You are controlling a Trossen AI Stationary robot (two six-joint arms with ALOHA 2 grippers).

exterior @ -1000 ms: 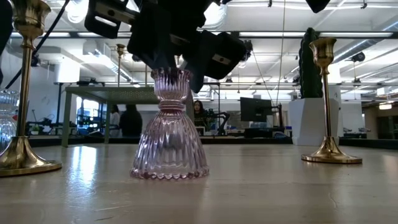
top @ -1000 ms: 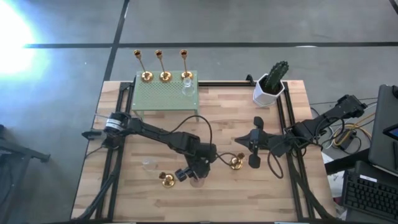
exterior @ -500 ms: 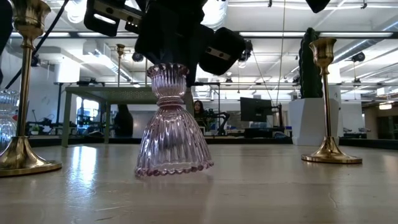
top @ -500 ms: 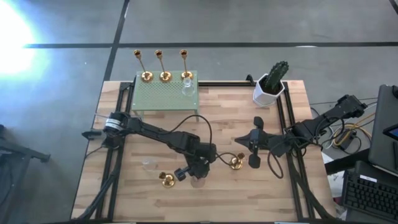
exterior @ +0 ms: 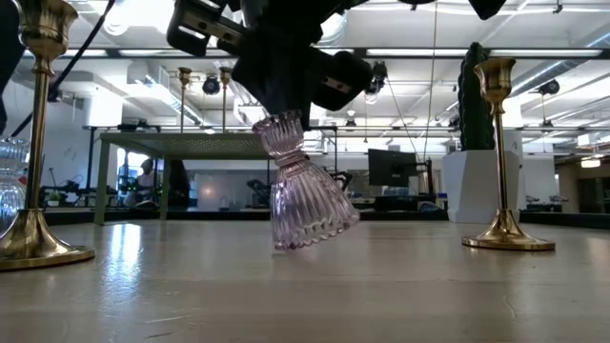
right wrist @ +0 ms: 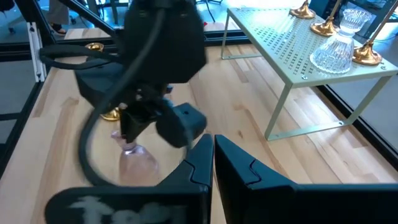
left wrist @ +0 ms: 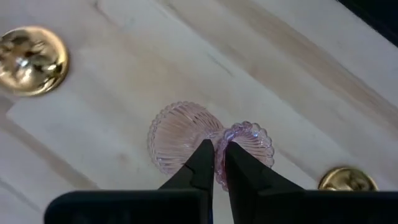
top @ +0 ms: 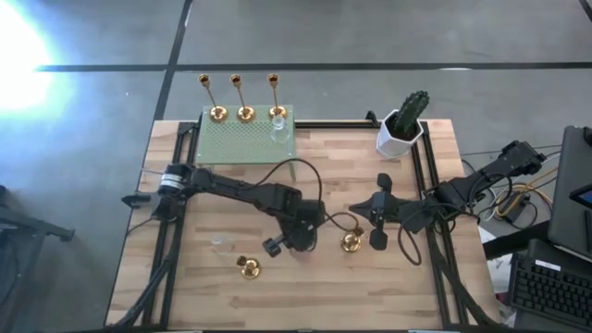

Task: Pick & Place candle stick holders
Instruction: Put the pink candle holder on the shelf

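My left gripper (top: pixel 296 237) is shut on a pinkish ribbed glass candle stick holder (exterior: pixel 305 191), which hangs tilted just above the table's middle. In the high view the gripper hides it. Two tall gold holders (top: pixel 250 268) (top: pixel 351 242) stand on their round bases to either side of it. A small clear glass holder (top: pixel 220 243) stands near the left one. My right gripper (top: pixel 359 212) is shut and empty, beside the right gold holder. My left gripper pinches the wall of the holder's top cup (left wrist: pixel 219 163) between its two fingers, one finger seemingly inside the cup and one outside. The fingers come from above, pointing down. The holder hangs below them, clear of the table, its flared base (exterior: pixel 315 214) swung to one side.
A green perforated stand (top: pixel 242 143) at the far left carries three tall gold holders (top: pixel 245 111) and a clear glass one (top: pixel 277 134). A white pot with a cactus (top: pixel 400 129) stands at the far right. Bare wood lies along the near edge.
My left gripper has risen and gone toward the table's far edge, now shut on the pink holder. The holder, which stood on its base, first tipped and is now lifted clear of the table and hangs tilted.
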